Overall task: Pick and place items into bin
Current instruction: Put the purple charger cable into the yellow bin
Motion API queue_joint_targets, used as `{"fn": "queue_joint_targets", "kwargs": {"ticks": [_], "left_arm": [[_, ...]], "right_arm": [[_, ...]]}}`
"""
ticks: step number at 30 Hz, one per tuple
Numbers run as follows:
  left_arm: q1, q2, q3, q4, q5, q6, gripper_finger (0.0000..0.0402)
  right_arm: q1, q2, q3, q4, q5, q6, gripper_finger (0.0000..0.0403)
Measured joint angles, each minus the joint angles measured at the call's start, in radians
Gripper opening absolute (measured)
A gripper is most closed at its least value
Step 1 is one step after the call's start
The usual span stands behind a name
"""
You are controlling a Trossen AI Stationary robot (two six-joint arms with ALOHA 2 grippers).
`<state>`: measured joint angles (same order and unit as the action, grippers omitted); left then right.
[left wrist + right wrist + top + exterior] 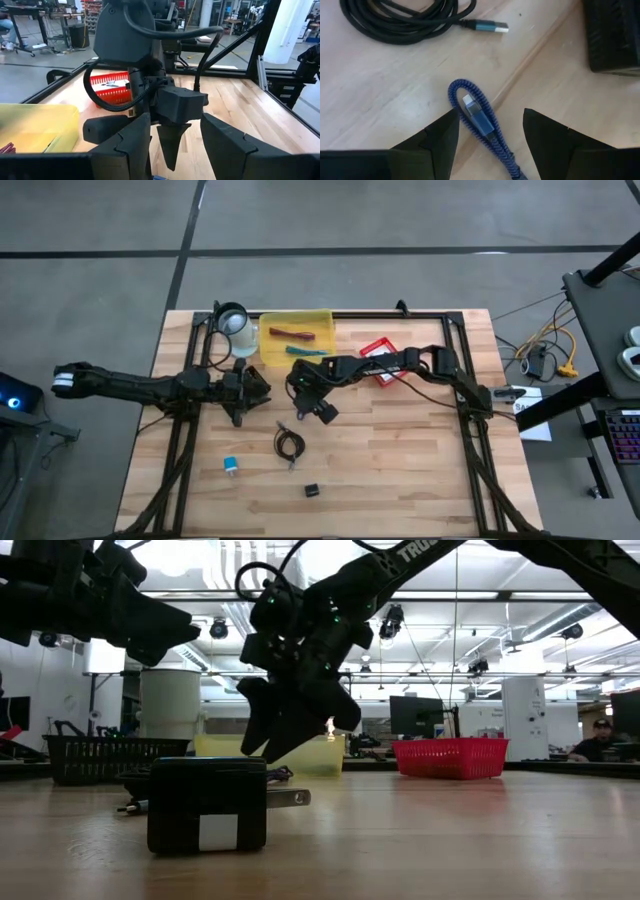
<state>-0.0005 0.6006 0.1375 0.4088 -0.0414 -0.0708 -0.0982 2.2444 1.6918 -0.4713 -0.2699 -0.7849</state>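
My right gripper (pixel 490 137), jaws open and empty, hangs mid-worktop over a blue braided cable (pixel 480 120) beside the black coiled cable (pixel 400 20)

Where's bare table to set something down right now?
Free: the wood right of the small black cube, below the red basket. Crowded: around the black coiled cable, where the right gripper hovers open over a blue cable.

White letters "TROS" show on the right arm (pixel 430 555) in the low view, cut off; no other text can be read
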Motion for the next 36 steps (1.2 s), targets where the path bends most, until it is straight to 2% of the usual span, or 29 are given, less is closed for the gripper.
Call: {"fn": "queue_joint_targets", "kwargs": {"ticks": [14, 23, 28, 36], "left_arm": [[0.0, -0.001, 0.0, 0.001, 0.0, 0.0, 0.016], [0.0, -0.001, 0.0, 0.0, 0.0, 0.0, 0.016], [0.0, -0.001, 0.0, 0.001, 0.0, 0.0, 0.016], [0.0, -0.002, 0.0, 0.001, 0.0, 0.0, 0.016]], "right_arm": [[0.0, 0.037, -0.01, 0.03, -0.001, 0.003, 0.0205], [0.0, 0.053, -0.01, 0.025, -0.003, 0.078, 0.0196], [0.0, 0.055, -0.009, -0.017, -0.006, 0.072, 0.0152], [0.001, 0.051, -0.009, -0.049, 0.013, 0.071, 0.0043]]}}
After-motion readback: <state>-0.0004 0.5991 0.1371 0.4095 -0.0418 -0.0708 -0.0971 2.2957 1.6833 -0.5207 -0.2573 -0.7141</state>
